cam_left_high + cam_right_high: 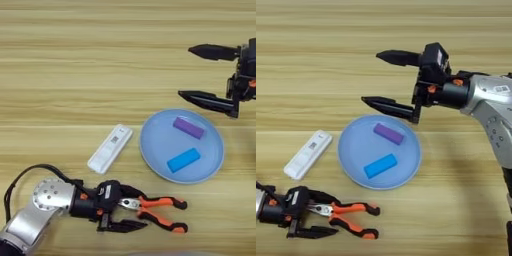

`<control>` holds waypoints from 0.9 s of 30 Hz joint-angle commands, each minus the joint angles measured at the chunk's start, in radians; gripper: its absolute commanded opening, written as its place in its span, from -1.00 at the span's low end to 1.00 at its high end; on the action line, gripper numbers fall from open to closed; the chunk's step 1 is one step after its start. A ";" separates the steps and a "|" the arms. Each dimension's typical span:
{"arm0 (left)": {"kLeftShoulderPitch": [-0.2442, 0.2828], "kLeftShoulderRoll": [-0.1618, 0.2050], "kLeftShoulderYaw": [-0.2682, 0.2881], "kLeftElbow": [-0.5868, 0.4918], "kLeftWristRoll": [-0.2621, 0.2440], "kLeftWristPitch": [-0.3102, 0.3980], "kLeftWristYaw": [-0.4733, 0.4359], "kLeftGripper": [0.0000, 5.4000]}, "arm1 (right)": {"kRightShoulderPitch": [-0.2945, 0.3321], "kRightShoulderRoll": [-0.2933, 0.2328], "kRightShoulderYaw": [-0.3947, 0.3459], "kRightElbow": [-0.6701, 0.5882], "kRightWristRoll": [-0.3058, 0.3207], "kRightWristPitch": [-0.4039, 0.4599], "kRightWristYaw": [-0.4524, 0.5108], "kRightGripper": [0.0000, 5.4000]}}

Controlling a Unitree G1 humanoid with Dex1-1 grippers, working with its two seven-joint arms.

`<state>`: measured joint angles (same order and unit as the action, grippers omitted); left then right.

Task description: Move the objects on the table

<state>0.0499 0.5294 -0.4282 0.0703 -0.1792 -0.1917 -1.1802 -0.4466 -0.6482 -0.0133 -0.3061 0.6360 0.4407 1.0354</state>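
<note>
My left gripper point(141, 209) is at the near left of the table point(75, 75), open, its two black fingers straddling the metal nose of the orange-and-black pliers point(160, 212). The pliers lie flat with handles pointing right. A white bar point(110, 148) with a small label lies diagonally just left of a light-blue plate point(156, 142). In the plate lie a bright-blue block point(183, 160) and a purple block point(189, 127). My right gripper point(370, 77) hovers wide open beyond the plate's far edge, fingers pointing left with nothing between them.
The right arm point(491, 105) reaches in from the right side, over the table beside the plate. A black cable point(30, 175) loops off the left wrist at the near left corner.
</note>
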 commanded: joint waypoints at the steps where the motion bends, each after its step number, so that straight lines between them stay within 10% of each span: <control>1: -0.010 0.005 0.004 0.012 0.024 0.011 0.014 0.28 | -0.016 0.000 0.002 0.006 -0.008 -0.011 0.011 1.00; 16: -0.037 0.011 0.057 -0.060 -0.015 0.006 0.029 0.82 | -0.012 0.003 0.007 0.008 -0.014 -0.018 0.010 1.00; 27: -0.066 0.007 0.158 -0.264 -0.156 0.091 0.055 0.99 | 0.004 -0.002 0.006 0.012 -0.023 -0.023 0.014 1.00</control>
<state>-0.0028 0.5296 -0.2834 -0.1450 -0.3104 -0.1234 -1.1296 -0.4455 -0.6478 -0.0090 -0.2974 0.6212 0.4262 1.0417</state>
